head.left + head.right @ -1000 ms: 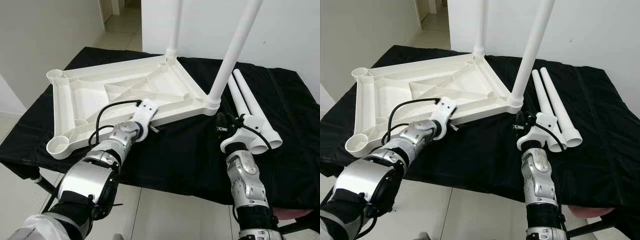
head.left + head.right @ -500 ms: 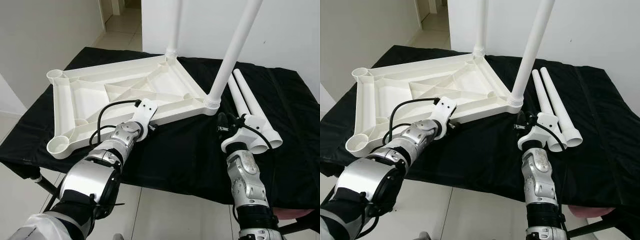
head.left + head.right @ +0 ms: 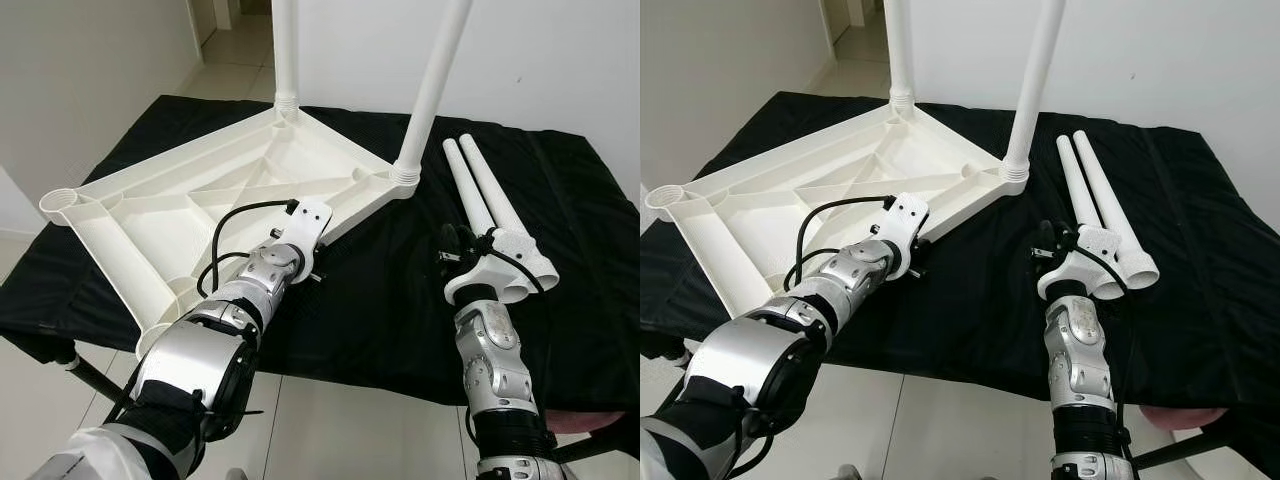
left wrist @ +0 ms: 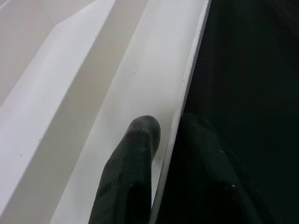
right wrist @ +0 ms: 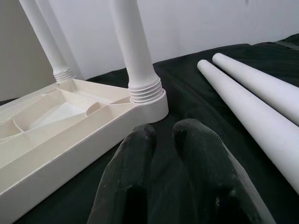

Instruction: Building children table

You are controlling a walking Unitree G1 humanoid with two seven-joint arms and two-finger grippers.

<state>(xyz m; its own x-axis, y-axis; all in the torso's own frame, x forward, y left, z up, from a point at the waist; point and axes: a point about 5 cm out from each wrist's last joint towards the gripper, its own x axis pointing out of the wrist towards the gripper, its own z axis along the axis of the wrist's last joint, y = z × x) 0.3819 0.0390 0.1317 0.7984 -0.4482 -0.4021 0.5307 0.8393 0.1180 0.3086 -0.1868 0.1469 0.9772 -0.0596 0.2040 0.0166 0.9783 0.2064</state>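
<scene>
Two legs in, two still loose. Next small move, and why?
Probably send the right gripper over to grasp the nearer loose leg. Its fingers look slightly open and empty, beside that leg. The left gripper is clamped on the tabletop rim, so that side is already steadied, and the near corner sockets are unfilled.

Left arm [image 3: 195,345]: rounded silver segments joined by darker grey jointed sections, a black sleeve-like band at the upper part, a white flat wrist housing [image 3: 305,222] with small screws, and a black cable [image 3: 235,215] arching along the forearm to the housing. Right arm [image 3: 490,370]: narrower silver segments with black joints, a white moulded wrist housing [image 3: 490,268] and a thin black cable looped beside it. Each wrist view shows two long matte black fingers [image 5: 135,182] with rounded tips [image 4: 140,140].
</scene>
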